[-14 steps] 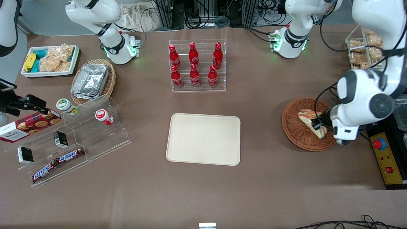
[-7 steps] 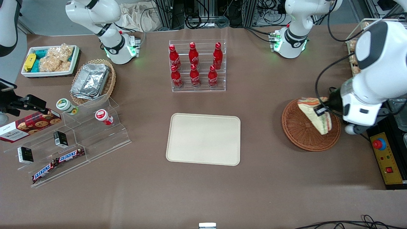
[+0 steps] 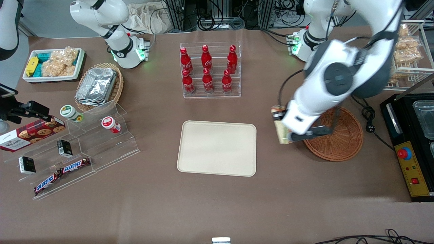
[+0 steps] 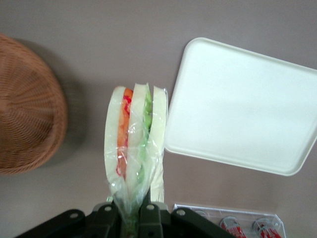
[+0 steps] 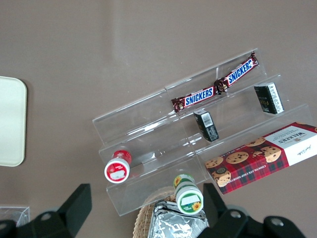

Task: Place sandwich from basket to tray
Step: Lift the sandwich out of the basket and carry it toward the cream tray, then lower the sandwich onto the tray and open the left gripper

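Overhead, the surface point(image 3: 217, 203) carried the tray point(image 3: 217, 148) and, toward the working arm's end, the empty basket point(image 3: 342, 142). Between them hung the gripper point(image 3: 283, 127), fingers point(image 4: 148, 218) clamped on the wrapped sandwich point(image 4: 134, 144). Its long axis ran straight out from the fingers. Only the wrist view showed its orange and green layers.

six red bottles point(image 3: 207, 69) in clear rack | foil containers point(image 3: 96, 84) in tan basket | Snickers bars point(image 3: 61, 173) on stepped stand

Basket point(image 3: 342, 142) partly under arm; upper arm cropped.
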Controlling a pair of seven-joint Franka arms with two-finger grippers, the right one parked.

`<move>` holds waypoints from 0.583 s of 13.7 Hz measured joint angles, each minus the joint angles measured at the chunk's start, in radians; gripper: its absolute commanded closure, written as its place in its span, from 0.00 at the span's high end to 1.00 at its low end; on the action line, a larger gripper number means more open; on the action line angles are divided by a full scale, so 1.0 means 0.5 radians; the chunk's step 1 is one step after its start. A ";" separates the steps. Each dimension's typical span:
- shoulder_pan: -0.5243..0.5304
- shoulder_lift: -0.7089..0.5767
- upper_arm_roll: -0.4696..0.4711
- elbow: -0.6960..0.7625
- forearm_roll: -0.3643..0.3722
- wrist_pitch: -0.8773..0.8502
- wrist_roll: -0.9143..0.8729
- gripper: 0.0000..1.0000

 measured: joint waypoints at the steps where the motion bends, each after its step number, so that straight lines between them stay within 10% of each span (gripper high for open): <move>1: -0.062 0.073 -0.001 -0.002 0.041 0.090 -0.001 0.06; 8: -0.233 0.521 -0.003 -0.002 0.308 0.539 0.005 0.06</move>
